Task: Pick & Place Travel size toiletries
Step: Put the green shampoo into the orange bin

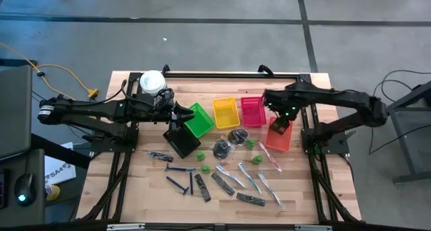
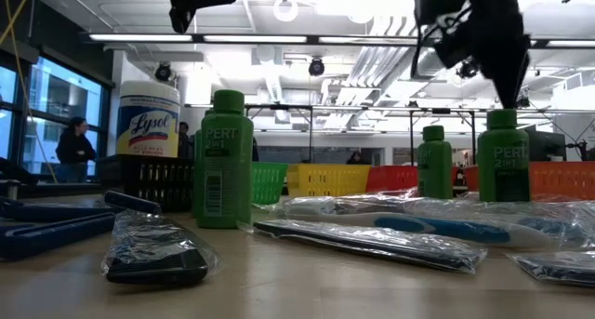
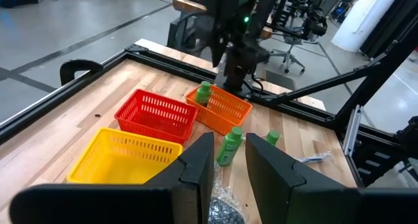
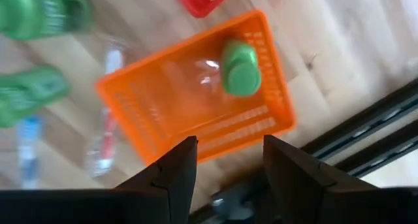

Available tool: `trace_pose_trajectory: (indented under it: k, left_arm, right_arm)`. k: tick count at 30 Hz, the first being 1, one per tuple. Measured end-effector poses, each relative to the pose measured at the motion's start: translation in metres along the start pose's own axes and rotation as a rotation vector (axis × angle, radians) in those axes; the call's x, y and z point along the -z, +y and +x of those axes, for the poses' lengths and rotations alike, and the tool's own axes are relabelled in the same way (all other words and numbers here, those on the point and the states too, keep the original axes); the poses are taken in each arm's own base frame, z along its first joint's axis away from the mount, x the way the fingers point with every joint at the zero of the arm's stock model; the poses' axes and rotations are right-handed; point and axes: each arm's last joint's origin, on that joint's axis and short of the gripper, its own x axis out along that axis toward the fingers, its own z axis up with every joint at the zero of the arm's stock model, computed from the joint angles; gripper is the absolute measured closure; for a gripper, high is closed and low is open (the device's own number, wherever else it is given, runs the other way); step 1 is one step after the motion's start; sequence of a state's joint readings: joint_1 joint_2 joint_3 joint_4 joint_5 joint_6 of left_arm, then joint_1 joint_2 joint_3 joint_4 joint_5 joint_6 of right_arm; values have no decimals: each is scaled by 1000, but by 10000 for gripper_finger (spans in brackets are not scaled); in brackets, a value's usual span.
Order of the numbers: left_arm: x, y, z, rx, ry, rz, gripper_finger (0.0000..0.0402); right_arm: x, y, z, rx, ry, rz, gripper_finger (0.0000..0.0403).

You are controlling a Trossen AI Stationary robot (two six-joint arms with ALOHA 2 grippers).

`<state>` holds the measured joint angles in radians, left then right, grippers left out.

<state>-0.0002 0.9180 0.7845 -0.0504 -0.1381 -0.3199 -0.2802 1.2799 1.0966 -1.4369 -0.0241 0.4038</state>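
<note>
The travel size toiletries lie loose on the near half of the wooden table: green bottles (image 1: 205, 169), clear-white packets (image 1: 248, 180), dark strips (image 1: 223, 184), blue razors (image 1: 180, 184) and bagged dark pieces (image 1: 223, 148). One green bottle (image 4: 240, 68) stands upright on the floor of the orange basket (image 4: 230, 128). My right gripper (image 4: 226, 160) hangs open right above that basket, pointing down, with nothing between its fingers. My left gripper (image 3: 229, 164) is held level above the black basket (image 1: 180, 142), open and empty.
Green (image 1: 200, 120), yellow (image 1: 225, 112) and red (image 1: 252, 111) baskets stand in a row at mid-table. A white tub with a yellow label (image 2: 149, 119) is at the far left. Black frame rails (image 1: 229, 75) edge the table.
</note>
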Motion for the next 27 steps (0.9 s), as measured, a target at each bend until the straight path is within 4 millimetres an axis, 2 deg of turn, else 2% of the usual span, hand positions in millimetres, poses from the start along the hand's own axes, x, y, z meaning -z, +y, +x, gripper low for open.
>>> trace_pose_trajectory:
  k: [5, 13, 20, 27]
  left_arm:
    - [0, 0, 0, 0, 0, 0, 316]
    - [0, 0, 0, 0, -1, 0, 316]
    - [0, 0, 0, 0, -1, 0, 316]
    - [0, 0, 0, 0, -1, 0, 316]
  right_arm:
    - [21, 5, -17, -180, -74, 51, 236]
    - [43, 53, -28, -321, -242, -175, 247]
    - [53, 97, -22, -328, -359, -455, 267]
    - [50, 126, -3, -305, -319, -519, 280]
